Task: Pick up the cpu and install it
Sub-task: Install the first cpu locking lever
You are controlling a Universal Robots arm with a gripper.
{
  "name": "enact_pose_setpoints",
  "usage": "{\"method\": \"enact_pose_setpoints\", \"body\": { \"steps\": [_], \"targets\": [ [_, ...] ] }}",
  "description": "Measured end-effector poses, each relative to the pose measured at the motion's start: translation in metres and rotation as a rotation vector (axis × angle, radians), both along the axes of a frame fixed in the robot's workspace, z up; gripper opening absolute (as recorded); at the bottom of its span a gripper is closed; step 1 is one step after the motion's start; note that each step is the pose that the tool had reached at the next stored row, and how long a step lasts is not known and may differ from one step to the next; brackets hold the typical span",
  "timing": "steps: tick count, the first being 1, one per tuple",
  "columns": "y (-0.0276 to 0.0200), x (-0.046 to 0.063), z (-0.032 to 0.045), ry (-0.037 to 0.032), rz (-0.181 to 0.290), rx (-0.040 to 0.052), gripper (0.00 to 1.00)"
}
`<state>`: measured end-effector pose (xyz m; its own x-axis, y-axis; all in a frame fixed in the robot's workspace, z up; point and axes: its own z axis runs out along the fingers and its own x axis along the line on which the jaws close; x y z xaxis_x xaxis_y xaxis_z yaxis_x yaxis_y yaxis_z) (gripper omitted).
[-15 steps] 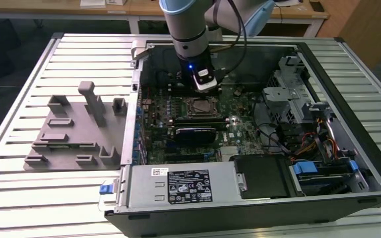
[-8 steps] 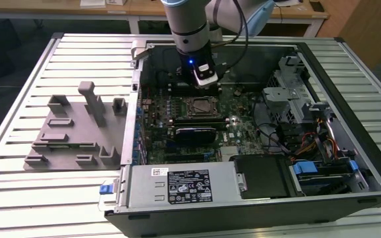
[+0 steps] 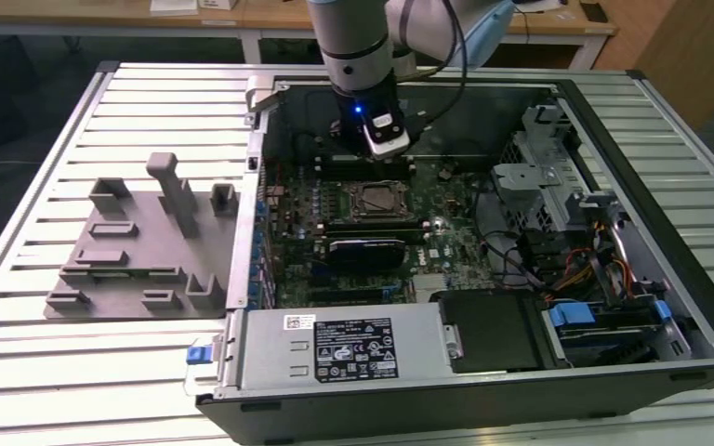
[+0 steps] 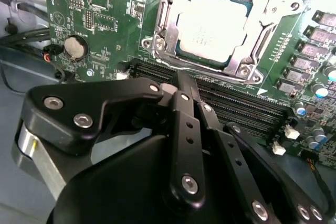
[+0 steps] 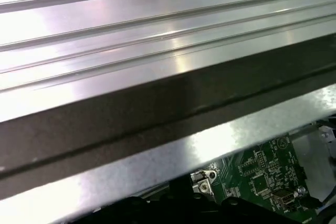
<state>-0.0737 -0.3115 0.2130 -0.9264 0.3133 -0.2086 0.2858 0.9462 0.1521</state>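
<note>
The cpu (image 4: 212, 27) lies flat, silver top up, inside the metal socket frame (image 4: 168, 30) on the green motherboard. In the exterior view the socket (image 3: 376, 199) sits mid-board inside the open computer case. My gripper (image 3: 386, 147) hangs over the board just behind the socket, toward the case's back wall. In the second wrist view the black fingers (image 4: 181, 95) come together at the gripper (image 4: 178, 80), a short way from the socket frame's edge, with nothing between them. The gripper is shut and apart from the cpu.
Black memory slots (image 4: 236, 103) run beside the socket, and a coin battery (image 4: 75, 47) sits on the board. A grey fixture block (image 3: 146, 242) stands on the slatted table at the exterior view's left. Power supply (image 3: 332, 348), drive cage (image 3: 556, 186) and case wall (image 5: 157, 103) hem the board in.
</note>
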Motion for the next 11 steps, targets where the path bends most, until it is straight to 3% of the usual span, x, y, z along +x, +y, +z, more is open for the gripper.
{"method": "enact_pose_setpoints", "body": {
  "steps": [3, 7, 11],
  "targets": [
    [0.0000, 0.0012, -0.0001, 0.0200, 0.000, -0.0058, 0.11],
    [-0.0009, 0.0038, -0.0003, 0.0578, 0.000, -0.0215, 0.11],
    [-0.0064, 0.0050, -0.0003, 0.0755, 0.000, -0.0302, 0.11]
  ]
}}
